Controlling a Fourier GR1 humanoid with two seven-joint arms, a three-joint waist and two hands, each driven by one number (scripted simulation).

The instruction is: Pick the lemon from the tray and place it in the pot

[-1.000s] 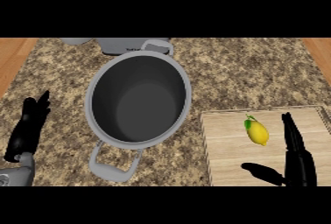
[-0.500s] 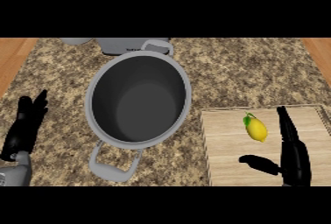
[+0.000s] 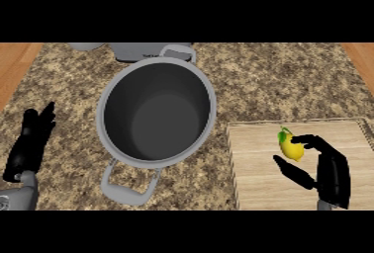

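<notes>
Right hand [image 3: 330, 170] curls around the lemon [image 3: 291, 148] on the wooden tray [image 3: 256, 173]; left hand [image 3: 29, 143] rests with fingers straight beside the pot [image 3: 157, 116]

Yellow lemon [image 3: 293, 148], pale wooden tray [image 3: 256, 168], grey pot [image 3: 156, 116], speckled brown, seemingly granite counter [image 3: 277, 84].

No legible text, labels, brand marks, numbers or signs anywhere in the head view, none on the pot [image 3: 157, 116] at centre, none on the tray [image 3: 256, 183] at lower right, none on the lemon [image 3: 292, 149]
</notes>
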